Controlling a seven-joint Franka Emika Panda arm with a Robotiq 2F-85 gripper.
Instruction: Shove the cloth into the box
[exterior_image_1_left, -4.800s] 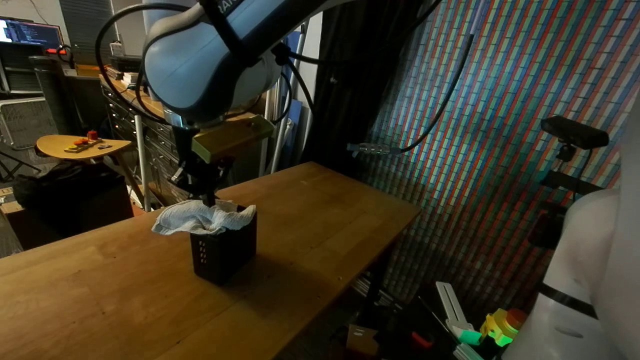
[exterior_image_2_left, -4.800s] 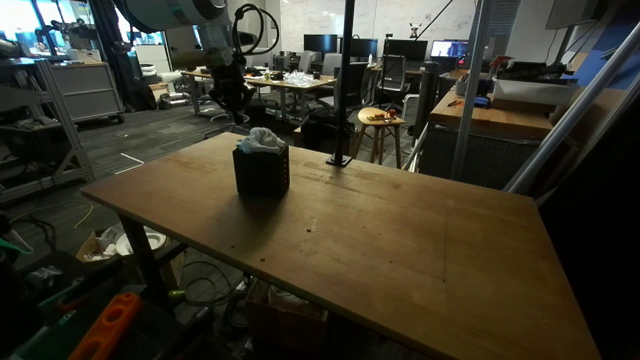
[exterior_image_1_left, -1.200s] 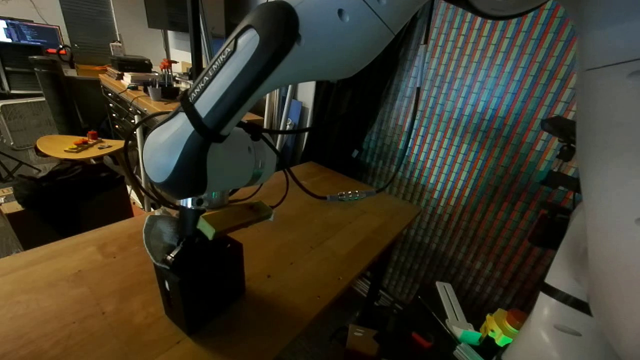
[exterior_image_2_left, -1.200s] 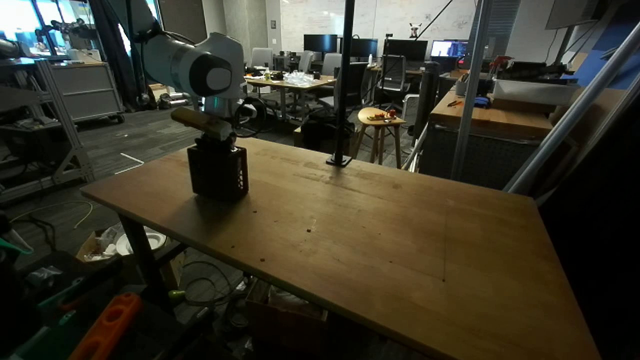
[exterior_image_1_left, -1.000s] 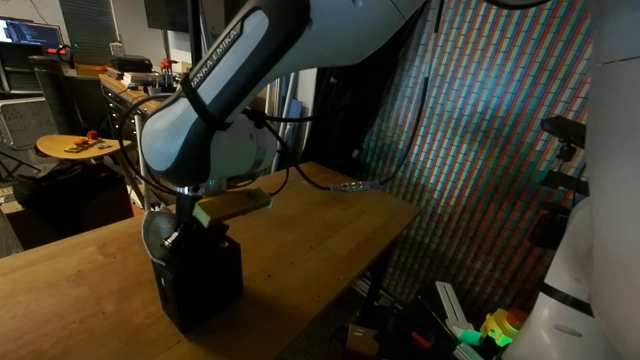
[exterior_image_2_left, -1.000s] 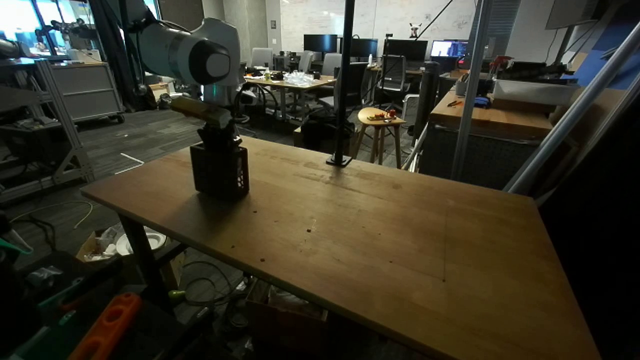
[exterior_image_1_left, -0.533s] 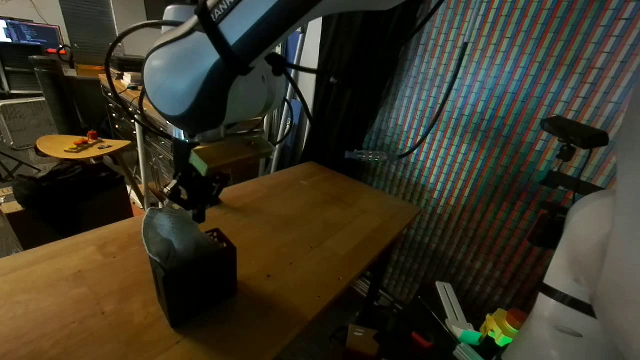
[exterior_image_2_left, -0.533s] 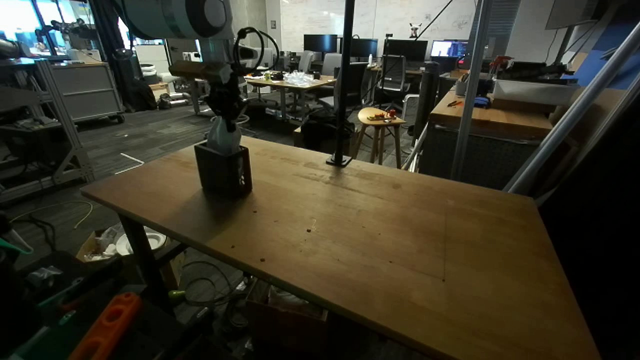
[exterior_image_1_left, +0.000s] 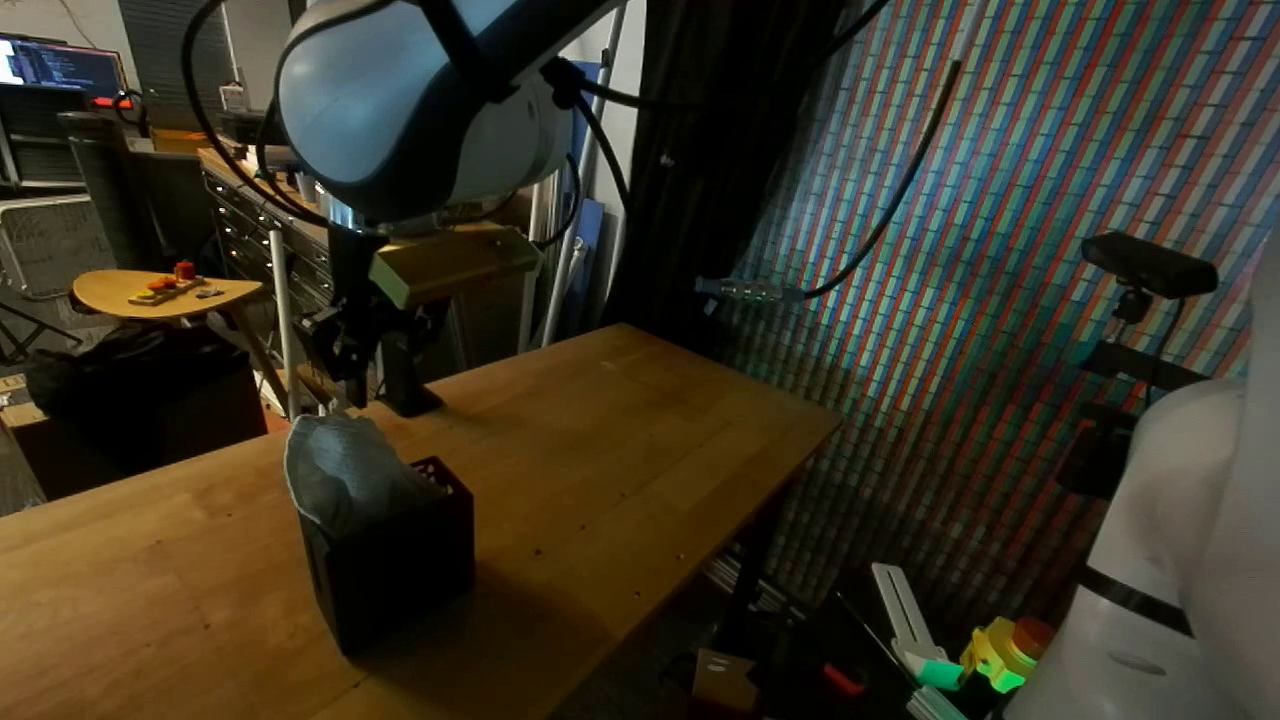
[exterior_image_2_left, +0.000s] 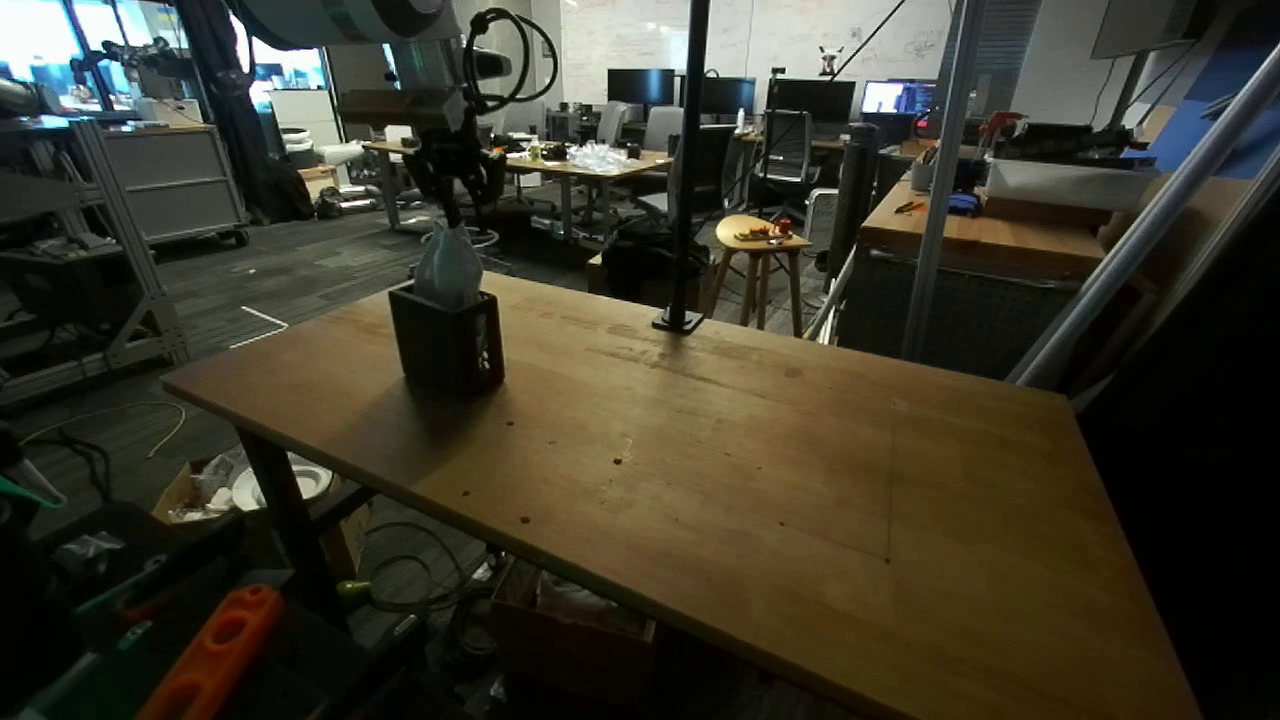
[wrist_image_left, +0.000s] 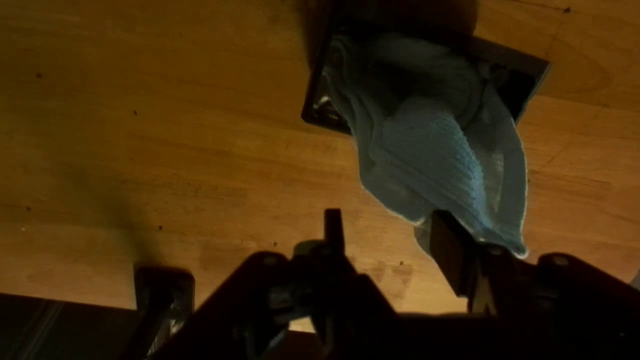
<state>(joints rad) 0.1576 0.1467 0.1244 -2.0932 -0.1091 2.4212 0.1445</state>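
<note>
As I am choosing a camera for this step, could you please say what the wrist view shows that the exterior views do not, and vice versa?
Only the wrist view looks steeply down into the box, showing gaps beside the cloth at both ends of the mouth. Only the exterior views show the arm and the stool. All share the cloth sticking out of the box, the gripper, the table and the black pole.
</note>
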